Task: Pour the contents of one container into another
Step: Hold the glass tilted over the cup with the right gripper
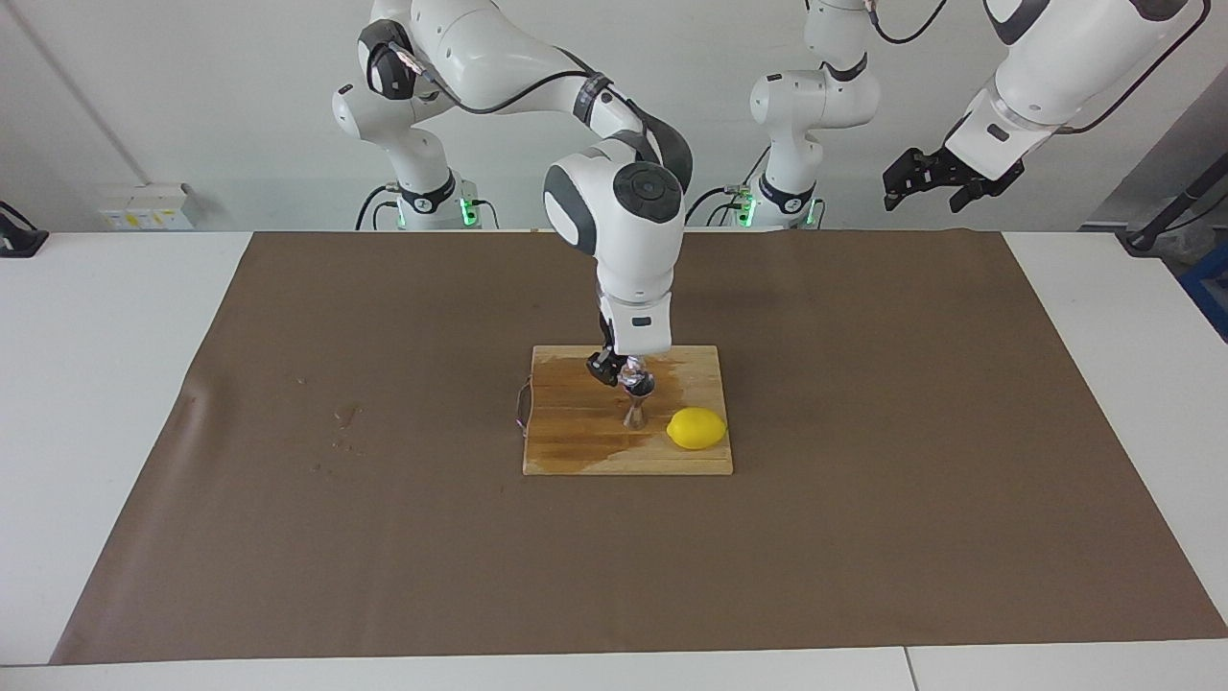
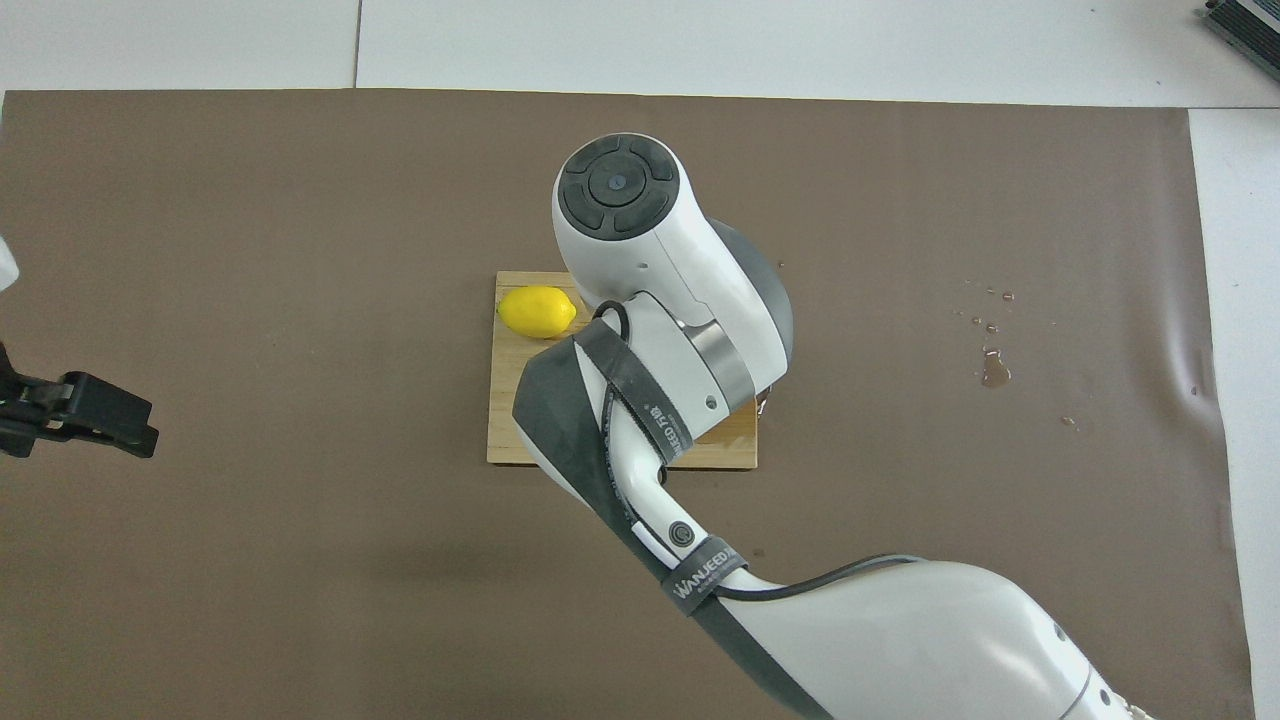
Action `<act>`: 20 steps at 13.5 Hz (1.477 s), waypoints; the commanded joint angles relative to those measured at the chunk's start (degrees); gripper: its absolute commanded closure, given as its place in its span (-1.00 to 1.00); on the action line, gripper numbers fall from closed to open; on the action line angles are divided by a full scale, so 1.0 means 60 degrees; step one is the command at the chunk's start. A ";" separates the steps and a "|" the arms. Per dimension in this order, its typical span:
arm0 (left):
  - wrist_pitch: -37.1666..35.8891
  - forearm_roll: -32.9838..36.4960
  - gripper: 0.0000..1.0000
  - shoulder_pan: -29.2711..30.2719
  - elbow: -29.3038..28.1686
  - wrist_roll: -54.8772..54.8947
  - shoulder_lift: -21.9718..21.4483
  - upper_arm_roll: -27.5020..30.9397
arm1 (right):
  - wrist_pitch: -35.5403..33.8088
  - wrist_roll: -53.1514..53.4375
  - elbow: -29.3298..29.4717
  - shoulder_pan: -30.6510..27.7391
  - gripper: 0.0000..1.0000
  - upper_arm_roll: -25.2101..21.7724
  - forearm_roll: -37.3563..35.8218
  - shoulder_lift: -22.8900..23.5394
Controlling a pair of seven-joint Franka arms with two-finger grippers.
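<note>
Where overhead arm hides, right hand (image 1: 624, 369) tips glass cup (image 1: 635, 381) over jigger (image 1: 635, 415)

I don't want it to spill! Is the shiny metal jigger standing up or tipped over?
Standing up. The jigger stands upright on the wooden cutting board beside the lemon, under the right pincer.

Cutting board (image 1: 576, 441): wood, visible grain, part of surface darker and wet-looking. Jigger (image 1: 635, 413): shiny metal, reflective. Glass cup (image 1: 634, 381): clear glass, glossy. Lemon (image 1: 696, 428): yellow, smooth, slight sheen. Table (image 1: 96, 403): white, smooth, matt. Brown sheet (image 1: 863, 480) on table: matt, paper-like, few creases at edge, some small wet drops (image 2: 993, 370). Right arm shell (image 2: 650, 260): glossy white plastic, dark matt cap. Left gripper (image 1: 926, 178): black, matt.
</note>
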 commanded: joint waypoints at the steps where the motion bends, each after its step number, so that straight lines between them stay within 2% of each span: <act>1: -0.0103 0.0063 -1.00 0.0064 -0.0078 0.0142 -0.0161 -0.0021 | -0.0399 0.0245 0.0734 0.0018 1.00 0.0002 -0.0262 0.0383; 17: -0.0118 0.0063 -1.00 0.0079 -0.0078 0.0142 -0.0161 -0.0021 | -0.0589 0.0245 0.0881 0.0033 1.00 0.0002 -0.0291 0.0631; 20: -0.0118 0.0063 -1.00 0.0064 -0.0078 0.0142 -0.0161 -0.0021 | -0.1129 0.0245 0.1784 0.0047 1.00 0.0002 -0.0291 0.1055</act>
